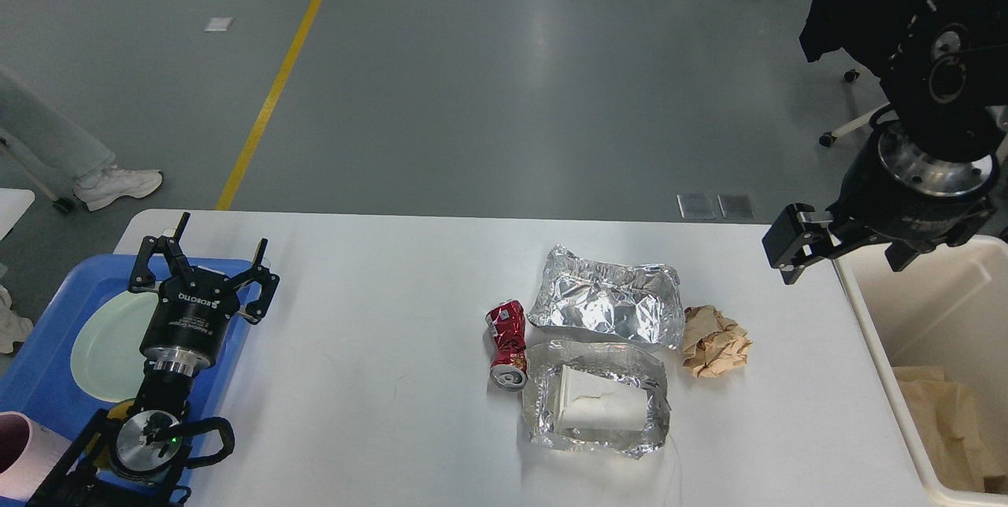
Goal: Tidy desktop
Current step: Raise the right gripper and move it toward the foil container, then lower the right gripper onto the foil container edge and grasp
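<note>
The worktop (378,318), the white surface to be tidied, fills the lower middle of the head view, between the two tools. Judged from what lies on it, tidying is incomplete: four pieces of litter remain grouped right of centre, well apart from the left tool (206,255) and nearer the right tool (795,243). These are a crushed red can (507,334), an empty foil tray (606,306) touching or just beside it, a second foil tray (596,408) holding a white crushed cup (594,406), and a crumpled brown paper ball (714,342) closest to the right tool.

Under the left tool sits a blue tray (47,365) with a pale green plate (106,346); a pink cup (20,452) shows at the frame edge. Below the right tool stands a cream bin (890,349) already containing brown paper, which suggests some disposal is done.

Left tool: fingers spread wide, holding nothing, hovering over the blue tray's far edge. Right tool: raised above the worktop's right edge beside the bin, carrying nothing visible; its opening cannot be told from this angle.
</note>
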Robot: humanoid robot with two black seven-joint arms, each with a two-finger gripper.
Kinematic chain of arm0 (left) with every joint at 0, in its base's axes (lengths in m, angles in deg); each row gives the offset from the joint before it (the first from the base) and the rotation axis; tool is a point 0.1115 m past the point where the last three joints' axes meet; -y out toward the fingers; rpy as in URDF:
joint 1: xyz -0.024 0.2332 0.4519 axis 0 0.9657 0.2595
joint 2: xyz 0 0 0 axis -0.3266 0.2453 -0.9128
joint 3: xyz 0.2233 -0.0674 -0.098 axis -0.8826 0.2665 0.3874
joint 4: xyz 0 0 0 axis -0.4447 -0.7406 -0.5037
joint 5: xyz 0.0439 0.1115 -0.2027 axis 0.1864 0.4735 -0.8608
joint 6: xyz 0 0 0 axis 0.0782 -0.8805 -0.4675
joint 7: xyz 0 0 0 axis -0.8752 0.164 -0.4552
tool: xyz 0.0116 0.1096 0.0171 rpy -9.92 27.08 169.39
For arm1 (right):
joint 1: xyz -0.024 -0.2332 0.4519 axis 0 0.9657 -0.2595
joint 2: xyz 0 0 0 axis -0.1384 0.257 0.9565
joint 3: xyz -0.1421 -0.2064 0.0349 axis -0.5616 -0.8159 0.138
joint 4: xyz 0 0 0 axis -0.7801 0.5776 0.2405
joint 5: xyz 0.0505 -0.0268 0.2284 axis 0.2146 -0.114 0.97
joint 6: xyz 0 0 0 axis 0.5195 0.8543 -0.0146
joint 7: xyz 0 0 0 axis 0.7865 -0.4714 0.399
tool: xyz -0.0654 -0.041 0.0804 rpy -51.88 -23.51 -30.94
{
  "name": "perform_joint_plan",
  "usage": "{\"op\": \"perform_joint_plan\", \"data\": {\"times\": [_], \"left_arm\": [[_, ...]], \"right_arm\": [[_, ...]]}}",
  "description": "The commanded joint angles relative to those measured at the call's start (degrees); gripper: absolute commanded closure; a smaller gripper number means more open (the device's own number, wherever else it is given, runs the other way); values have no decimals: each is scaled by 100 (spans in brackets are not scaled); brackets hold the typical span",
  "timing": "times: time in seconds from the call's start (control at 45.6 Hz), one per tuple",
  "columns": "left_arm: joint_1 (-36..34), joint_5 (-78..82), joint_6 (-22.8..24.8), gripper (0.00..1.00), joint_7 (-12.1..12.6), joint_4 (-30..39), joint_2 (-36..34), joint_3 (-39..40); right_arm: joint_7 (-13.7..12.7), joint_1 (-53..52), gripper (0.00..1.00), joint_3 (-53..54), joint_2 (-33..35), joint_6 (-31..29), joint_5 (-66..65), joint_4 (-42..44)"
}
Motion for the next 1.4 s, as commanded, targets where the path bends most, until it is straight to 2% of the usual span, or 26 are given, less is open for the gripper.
{"op": "perform_joint_plan", "data": {"times": [0.0, 0.066, 0.394, 0.657, 0.811, 0.964, 1.118, 1.381], "left_arm": [[-9, 0, 0, 4, 9, 0, 0, -1], [-9, 0, 0, 4, 9, 0, 0, -1], [-9, 0, 0, 4, 9, 0, 0, -1], [0, 0, 0, 4, 9, 0, 0, -1], [0, 0, 0, 4, 9, 0, 0, -1], [0, 0, 8, 4, 9, 0, 0, -1], [0, 0, 0, 4, 9, 0, 0, -1], [0, 0, 0, 4, 9, 0, 0, -1]], "right_arm": [[143, -240, 0, 54, -288, 50, 468, -318], [258, -153, 1, 90, -376, 67, 503, -318], [241, 233, 4, 90, -289, 410, 547, -215], [197, 1999, 4, 897, -324, 1727, 556, 14], [179, 3238, 4, 1284, -438, 2448, 556, 514], [179, 4188, 4, 1452, -763, 2906, 556, 1094], [179, 4874, 4, 1452, -1123, 3047, 556, 1762], [170, 5560, 5, 1408, -1317, 3249, 547, 2563]]}}
